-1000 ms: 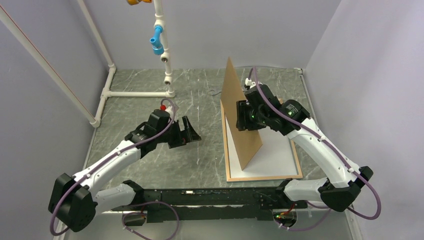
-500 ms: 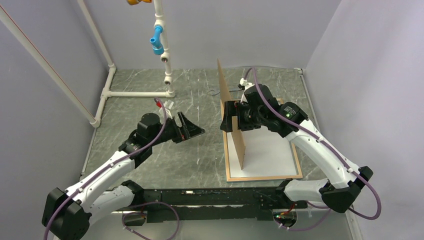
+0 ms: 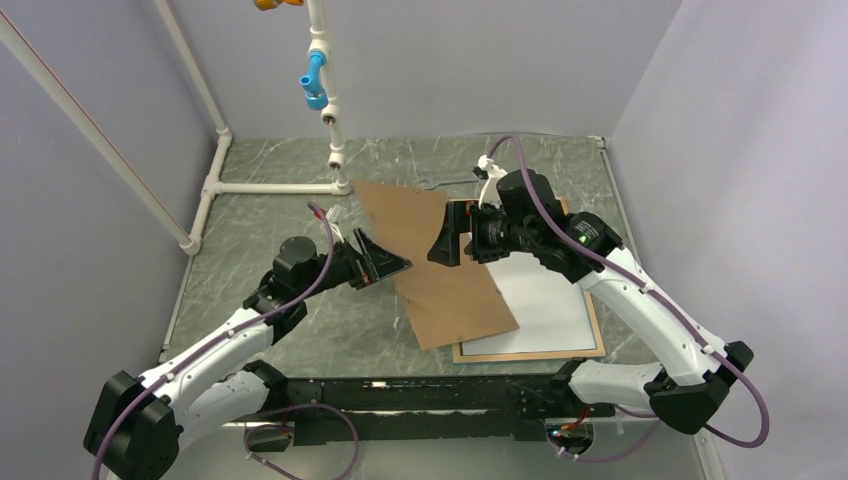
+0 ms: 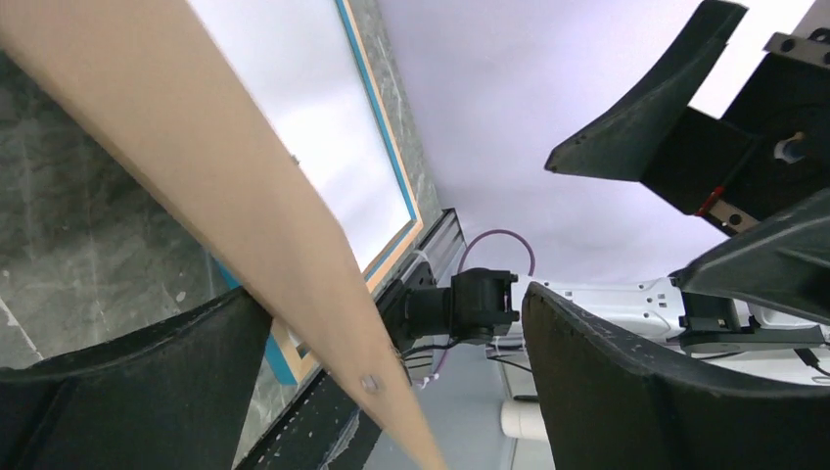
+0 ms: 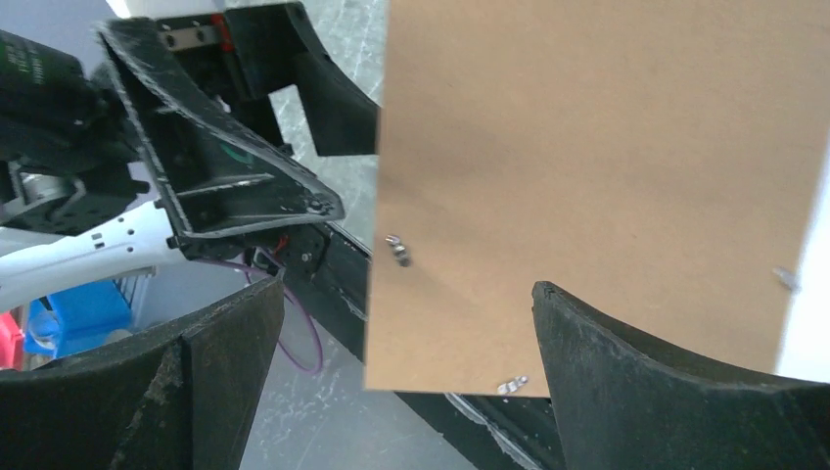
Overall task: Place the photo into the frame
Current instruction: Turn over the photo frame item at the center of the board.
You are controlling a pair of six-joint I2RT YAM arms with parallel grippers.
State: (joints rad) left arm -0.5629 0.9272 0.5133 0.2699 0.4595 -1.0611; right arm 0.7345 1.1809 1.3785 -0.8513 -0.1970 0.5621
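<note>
Both of my end effectors stand wide and hold nothing. The left end effector [image 3: 378,262] sits at the left edge of the brown backing board [image 3: 440,290], and the right end effector [image 3: 443,245] hangs just above the board's upper half. The board slopes up across the left rail of the frame [image 3: 540,352] and out over the counter [image 3: 270,220]. From the left wrist view its edge crosses between my left fingers. I cannot tell whether it leans on them or is loose in the air.

The frame lies flat on the right side of the counter, tan back up, and the left wrist view shows a blue edge along its inner lip. The photo [image 3: 545,305] appears as a plain white sheet inside the frame's opening, so I judge it is lying face down in place.

I expect the photo to be light, thin and quick to crease. If it needs squaring, I would nudge it at an edge rather than pinch it. The board looks stiff and light, with small metal tabs [image 5: 396,253] on it. I would take it by a long edge, clear of those tabs, and lower it flat so it does not drag the print.
</note>
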